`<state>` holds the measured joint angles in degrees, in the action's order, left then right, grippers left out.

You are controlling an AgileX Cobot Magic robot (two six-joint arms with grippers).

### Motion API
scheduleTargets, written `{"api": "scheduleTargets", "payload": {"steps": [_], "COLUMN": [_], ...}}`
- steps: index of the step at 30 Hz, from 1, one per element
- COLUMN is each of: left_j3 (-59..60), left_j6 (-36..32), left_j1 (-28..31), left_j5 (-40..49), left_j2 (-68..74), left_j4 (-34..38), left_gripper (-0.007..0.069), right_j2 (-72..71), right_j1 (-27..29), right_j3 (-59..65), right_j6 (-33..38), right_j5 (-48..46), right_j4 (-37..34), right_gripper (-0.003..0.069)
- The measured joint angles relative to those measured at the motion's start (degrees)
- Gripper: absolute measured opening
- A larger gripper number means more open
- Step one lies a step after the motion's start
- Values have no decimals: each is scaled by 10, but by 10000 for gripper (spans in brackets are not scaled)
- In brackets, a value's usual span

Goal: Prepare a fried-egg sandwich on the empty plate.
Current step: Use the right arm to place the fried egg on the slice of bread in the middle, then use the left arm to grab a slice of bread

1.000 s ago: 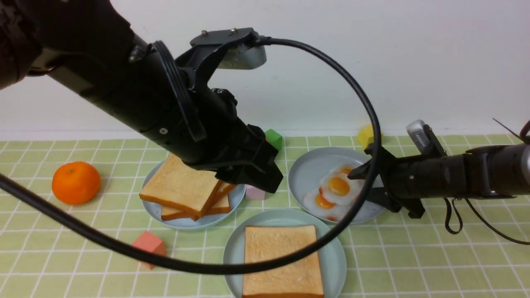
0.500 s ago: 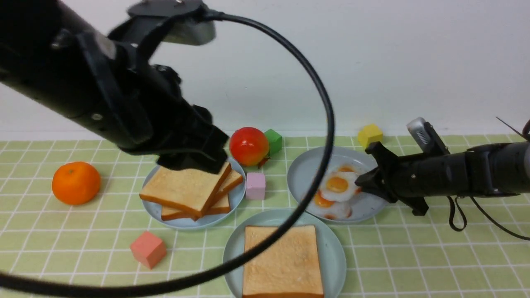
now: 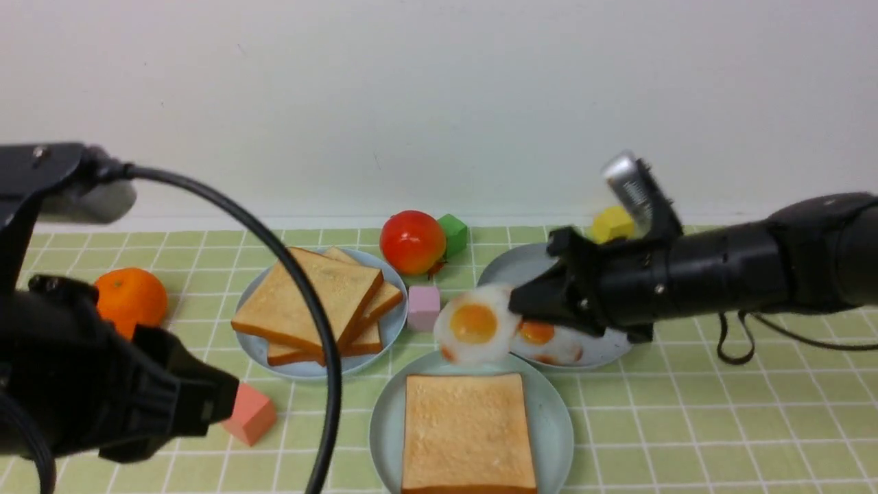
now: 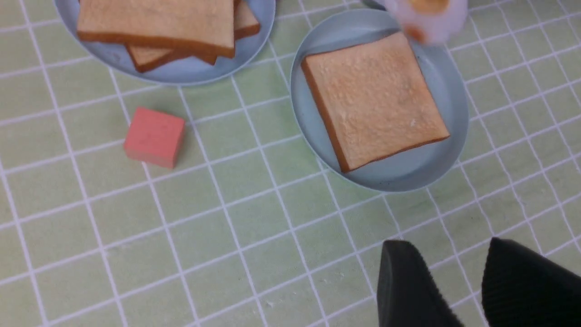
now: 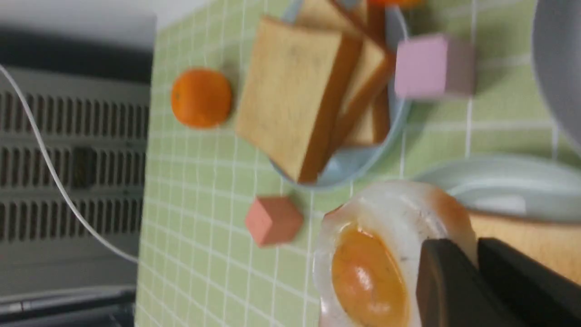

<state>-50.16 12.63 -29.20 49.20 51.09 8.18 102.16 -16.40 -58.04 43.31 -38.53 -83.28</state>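
Observation:
One toast slice [image 3: 468,432] lies flat on the pale mint-green plate [image 3: 557,425] at the front centre. My right gripper [image 3: 518,305] is shut on the rim of a fried egg [image 3: 473,324], which hangs in the air just beyond the plate's far edge. The right wrist view shows the egg [image 5: 363,268] pinched at its edge in the right gripper [image 5: 474,254], with the toast [image 5: 535,254] beyond. My left gripper [image 4: 449,247] is open and empty, high over the cloth to the front left of the plate [image 4: 404,172].
A grey-blue plate [image 3: 302,370] at the left holds stacked toast slices [image 3: 315,309]. Another grey-blue plate [image 3: 507,271] at the right holds more eggs [image 3: 549,343]. Around them sit a tomato [image 3: 411,241], an orange [image 3: 134,295], and pink [image 3: 423,309], salmon [image 3: 250,414], green [image 3: 453,230] and yellow [image 3: 610,223] cubes.
My right gripper closed on an egg, lifted it off the right plate and carried it left toward the mint-green plate. The left arm drew back from the toast stack to the front left.

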Motion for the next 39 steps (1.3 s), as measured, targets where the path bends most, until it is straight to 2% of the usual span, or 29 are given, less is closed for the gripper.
{"api": "scheduleTargets", "payload": {"steps": [6,10,12,15,18,20,23,24,25,26,27,29,30,32,33,34,35,36,37,38,39], "left_j3": [18,18,18,18,18,18,17,17,14,12,5,-11,-13,-42,-44,-65,-75,-77,-101,-103,-117], "left_j6": [13,13,14,21,49,75,121,127,144,151,165,170,169,131,125,72,41,24,-39,-54,-91], "left_j1": [0,0,0,0,0,0,1,2,10,16,39,73,81,139,143,177,198,202,242,246,267], "left_j5": [-6,-7,-7,-19,-39,-60,-88,-89,-96,-98,-99,-97,-97,-89,-89,-81,-76,-73,-58,-54,-43], "left_j2": [-3,-3,-3,-1,6,16,44,50,70,80,112,149,157,214,218,250,271,275,314,319,342], "left_j4": [1,1,1,-3,-20,-35,-69,-74,-85,-89,-93,-89,-86,-39,-34,18,58,67,144,152,189], "left_gripper": [259,252,252,252,252,252,246,244,239,237,234,234,234,234,234,234,234,234,234,235,238], "right_j2": [40,52,46,18,-28,-71,-136,-140,-169,-180,-204,-230,-234,-258,-259,-271,-276,-277,-289,-291,-299], "right_j1": [-49,-53,-53,-53,-53,-53,-53,-53,-53,-53,-53,-53,-53,-53,-53,-53,-53,-53,-53,-53,-53], "right_j3": [22,23,23,23,23,22,2,-1,-22,-29,-52,-70,-72,-74,-74,-74,-74,-74,-74,-74,-74], "right_j6": [1,1,1,1,1,1,-24,-33,-74,-88,-151,-228,-245,-348,-354,-384,-391,-391,-382,-380,-362], "right_j5": [22,52,72,85,84,75,37,29,-2,-11,-46,-75,-80,-107,-108,-123,-133,-135,-150,-151,-159], "right_j4": [1,13,25,54,88,119,210,218,281,301,389,507,530,654,660,696,699,699,688,685,671], "right_gripper": [81,105,155,281,410,472,540,547,564,568,575,579,579,581,581,581,581,581,581,581,581]}}
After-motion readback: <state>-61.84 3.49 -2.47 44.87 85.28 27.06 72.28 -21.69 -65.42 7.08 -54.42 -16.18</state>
